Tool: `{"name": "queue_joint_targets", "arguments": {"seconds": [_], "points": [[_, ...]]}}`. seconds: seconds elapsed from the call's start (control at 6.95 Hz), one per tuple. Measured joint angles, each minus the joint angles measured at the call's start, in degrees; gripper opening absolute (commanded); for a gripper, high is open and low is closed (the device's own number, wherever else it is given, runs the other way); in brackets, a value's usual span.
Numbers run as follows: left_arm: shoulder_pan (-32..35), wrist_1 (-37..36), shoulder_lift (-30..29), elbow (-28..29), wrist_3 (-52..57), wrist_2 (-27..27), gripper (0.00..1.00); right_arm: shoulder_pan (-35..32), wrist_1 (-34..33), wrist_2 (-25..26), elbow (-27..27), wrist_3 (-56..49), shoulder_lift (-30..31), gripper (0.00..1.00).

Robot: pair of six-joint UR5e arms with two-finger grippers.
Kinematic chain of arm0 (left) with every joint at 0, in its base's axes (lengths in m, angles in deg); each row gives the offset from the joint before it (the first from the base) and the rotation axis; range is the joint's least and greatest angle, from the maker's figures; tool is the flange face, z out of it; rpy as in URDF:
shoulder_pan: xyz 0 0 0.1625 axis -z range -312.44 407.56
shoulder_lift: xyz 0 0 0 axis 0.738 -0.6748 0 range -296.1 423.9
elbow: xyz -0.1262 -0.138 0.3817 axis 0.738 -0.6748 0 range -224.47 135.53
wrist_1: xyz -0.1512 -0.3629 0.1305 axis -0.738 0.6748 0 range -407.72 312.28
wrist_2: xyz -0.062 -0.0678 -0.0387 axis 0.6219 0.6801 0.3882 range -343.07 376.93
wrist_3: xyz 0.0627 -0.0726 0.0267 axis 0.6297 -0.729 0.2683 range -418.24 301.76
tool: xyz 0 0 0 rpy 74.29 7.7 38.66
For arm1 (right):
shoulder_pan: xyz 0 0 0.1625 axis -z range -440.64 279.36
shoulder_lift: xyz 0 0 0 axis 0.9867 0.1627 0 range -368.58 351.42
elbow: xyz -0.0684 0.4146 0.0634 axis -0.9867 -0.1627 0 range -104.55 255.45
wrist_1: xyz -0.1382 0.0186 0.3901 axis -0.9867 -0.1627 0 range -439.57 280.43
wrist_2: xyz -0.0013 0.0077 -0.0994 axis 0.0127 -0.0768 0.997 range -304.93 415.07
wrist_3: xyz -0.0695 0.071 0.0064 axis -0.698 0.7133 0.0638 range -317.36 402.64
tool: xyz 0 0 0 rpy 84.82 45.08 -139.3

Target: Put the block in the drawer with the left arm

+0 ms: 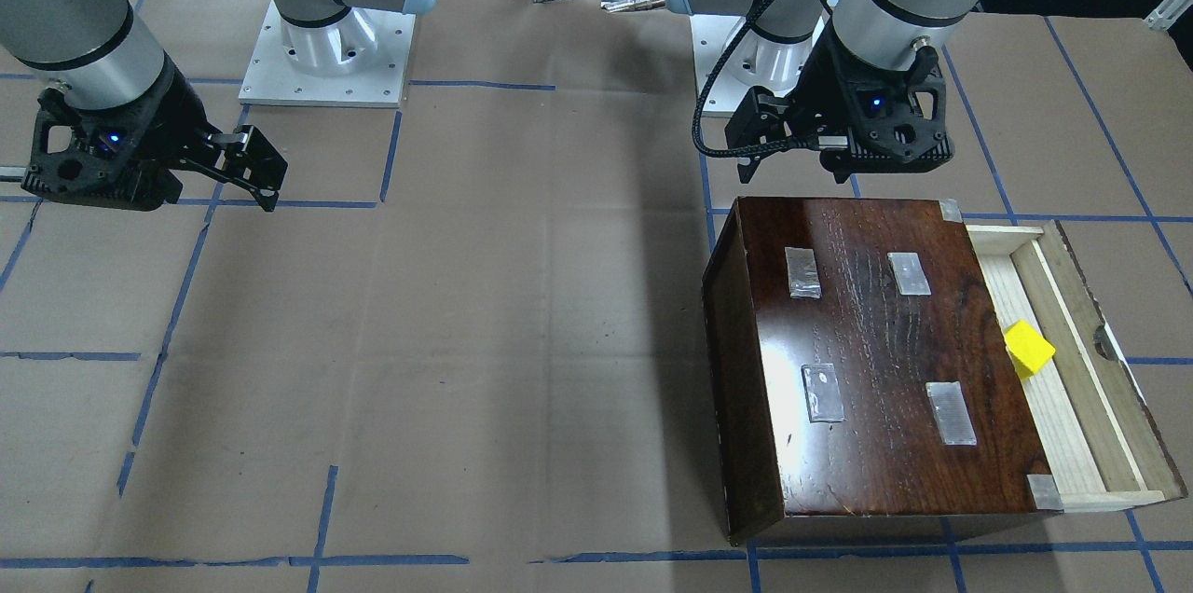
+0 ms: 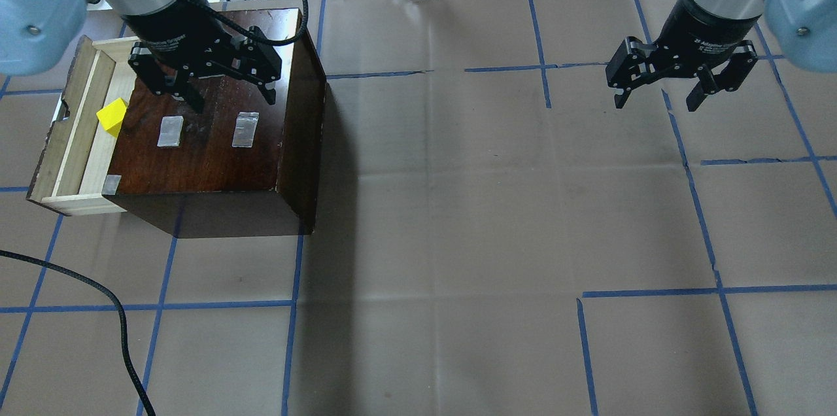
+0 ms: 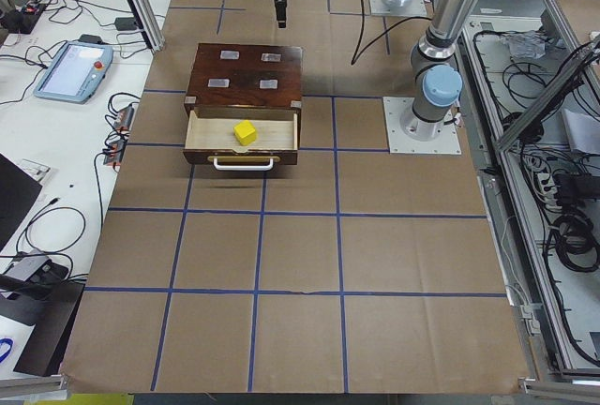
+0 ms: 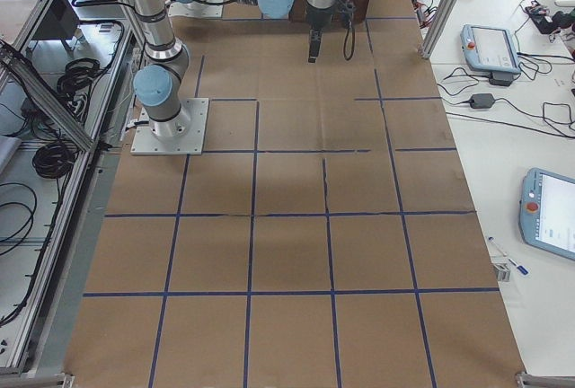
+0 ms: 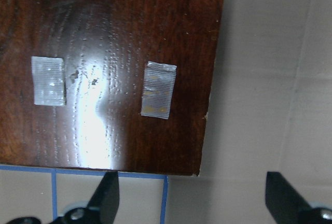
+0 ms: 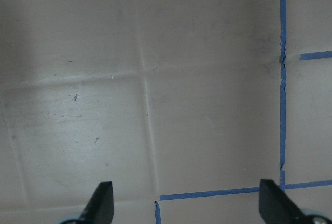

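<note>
The yellow block [image 1: 1029, 349] lies inside the pulled-out drawer [image 1: 1086, 388], a pale wood tray at the side of the dark-brown box [image 1: 867, 369]. The overhead view shows the block [image 2: 112, 116] tilted against the box edge in the drawer [image 2: 77, 121]. My left gripper [image 2: 232, 99] is open and empty, raised over the box top [image 2: 209, 141], apart from the block. In its wrist view the left gripper [image 5: 193, 198] hangs past the box's edge [image 5: 104, 53]. My right gripper [image 2: 657, 102] is open and empty over bare paper, far from the box.
Brown paper with blue tape lines [image 2: 458, 207] covers the table. A loose black cable [image 2: 98, 295] hangs in the air at the near left. The arm base plates [image 1: 326, 62] stand at the robot's side. Teach pendants [image 3: 73, 69] lie on side tables.
</note>
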Motion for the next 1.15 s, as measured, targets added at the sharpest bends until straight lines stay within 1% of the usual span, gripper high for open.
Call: {"name": "queue_joint_targets", "arguments": {"seconds": [0.43,0.86,1.15], "points": [[0.5,-0.8,1.1,-2.6,2.2,-0.6,0.99,0.0,0.0,0.0,0.0,0.0,0.0,1.00],[0.3,-1.5,1.4,-3.2,3.0,-1.0,0.99,0.0,0.0,0.0,0.0,0.0,0.0,1.00],[0.2,-1.8,1.5,-3.2,3.2,-2.8,0.99,0.0,0.0,0.0,0.0,0.0,0.0,1.00]]}}
